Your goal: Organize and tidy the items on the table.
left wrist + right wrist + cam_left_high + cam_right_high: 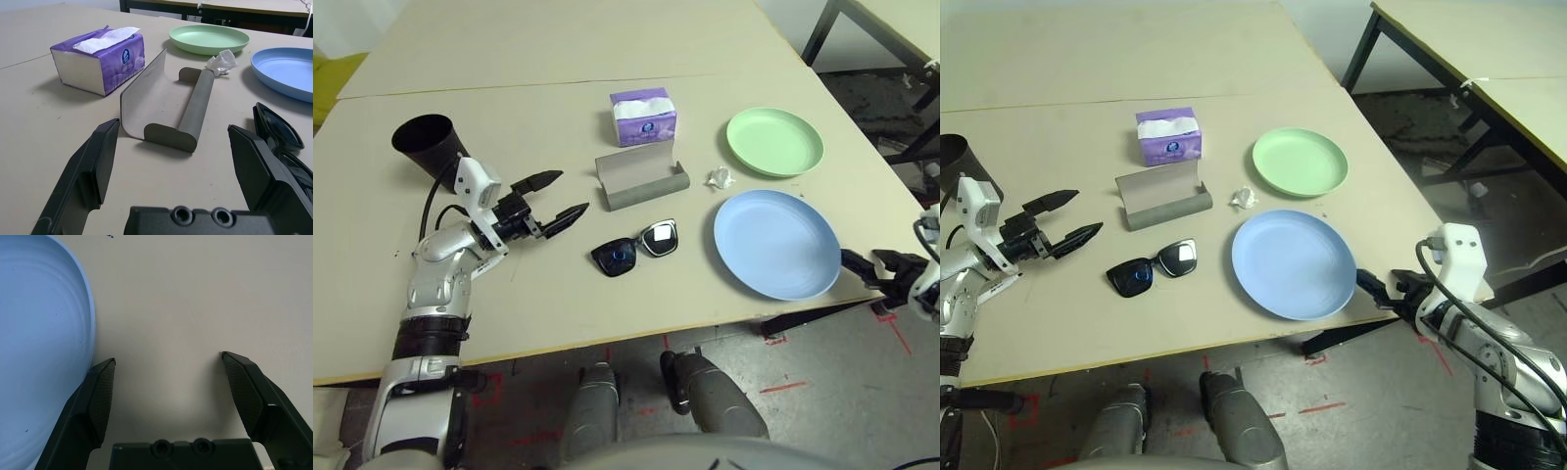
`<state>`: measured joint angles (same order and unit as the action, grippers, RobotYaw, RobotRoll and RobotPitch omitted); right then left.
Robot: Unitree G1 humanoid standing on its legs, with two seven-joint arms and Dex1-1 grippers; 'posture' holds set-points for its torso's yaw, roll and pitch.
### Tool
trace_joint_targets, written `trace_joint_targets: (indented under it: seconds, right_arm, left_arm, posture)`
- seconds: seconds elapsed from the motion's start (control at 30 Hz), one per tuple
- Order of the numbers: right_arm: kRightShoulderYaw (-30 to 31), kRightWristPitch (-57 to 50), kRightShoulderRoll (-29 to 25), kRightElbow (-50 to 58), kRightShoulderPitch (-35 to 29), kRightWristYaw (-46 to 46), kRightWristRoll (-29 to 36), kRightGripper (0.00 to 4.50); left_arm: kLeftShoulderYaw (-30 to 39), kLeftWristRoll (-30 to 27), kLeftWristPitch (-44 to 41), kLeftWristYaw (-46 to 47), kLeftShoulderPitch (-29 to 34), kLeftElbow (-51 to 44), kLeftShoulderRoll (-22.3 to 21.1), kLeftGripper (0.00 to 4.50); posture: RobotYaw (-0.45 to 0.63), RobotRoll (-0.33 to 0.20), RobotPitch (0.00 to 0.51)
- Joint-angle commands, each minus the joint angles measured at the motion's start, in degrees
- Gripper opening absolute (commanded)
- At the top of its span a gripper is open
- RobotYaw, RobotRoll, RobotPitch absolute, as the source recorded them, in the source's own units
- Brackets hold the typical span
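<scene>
Beige tabletop (538, 117) fills the workspace, second table butted behind it, dark floor past the right edge. Left gripper (552, 200) hovers level over the table, jaws spread wide, nothing held, aimed toward the sunglasses (636, 249) and the open grey glasses case (641, 182); black cup (429, 145) stands upright just behind that arm. Right gripper (1383, 287) sits at the near-right table edge, jaws equally wide and empty, pitched down, one fingertip (100, 391) just beside the rim of the blue plate (775, 243). Outward from there: green plate (773, 141) behind the blue one, crumpled paper wad (720, 177) between the two plates and beside the case's right end, purple tissue pack (643, 116) behind the case. Can't see any markers. Step in hand, my read: approach phase, nothing grasped yet; likely sunglasses into case on the left, or blue plate pickup on the right. Next move for the left needs a short reach right and a drop onto the frame, pinching across the bridge or a lens rim. Sunglasses' long axis runs left-right, slightly skewed with the right lens farther from the robot, lenses facing up. Case's long axis is roughly parallel, lid standing open on the far side, trough facing the robot.
</scene>
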<state>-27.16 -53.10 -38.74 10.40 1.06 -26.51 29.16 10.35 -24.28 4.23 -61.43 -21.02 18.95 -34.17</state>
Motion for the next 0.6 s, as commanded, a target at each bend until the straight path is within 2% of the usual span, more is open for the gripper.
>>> trace_joint_targets:
  seconds: [0.03,0.23,0.37,0.6]
  right_arm:
    - [-0.5,-0.7,-0.8,1.5,-1.5,0.2,-0.3,4.45]
    - [-0.5,-0.8,-4.5,4.5,-2.4,2.1,-3.3,4.45]
    - [-1.4,-2.3,-6.1,5.7,-0.7,3.4,-3.9,4.45]
    - [-3.7,-13.2,-4.6,8.8,6.4,2.8,4.1,4.45]
  left_arm:
    - [-0.6,0.8,0.2,-0.1,0.5,0.1,0.3,4.5]
    - [-1.4,1.1,0.3,-0.7,-1.0,1.2,0.9,4.5]
    - [-2.1,1.6,0.6,-1.0,-1.8,1.7,1.4,4.5]
    - [-2.1,2.0,1.3,-1.0,-2.2,2.8,1.6,4.5]
  posture:
    - [-0.16,0.0,0.199]
    - [-0.18,0.0,0.202]
    - [-0.19,0.0,0.202]
    - [-0.19,0.0,0.196]
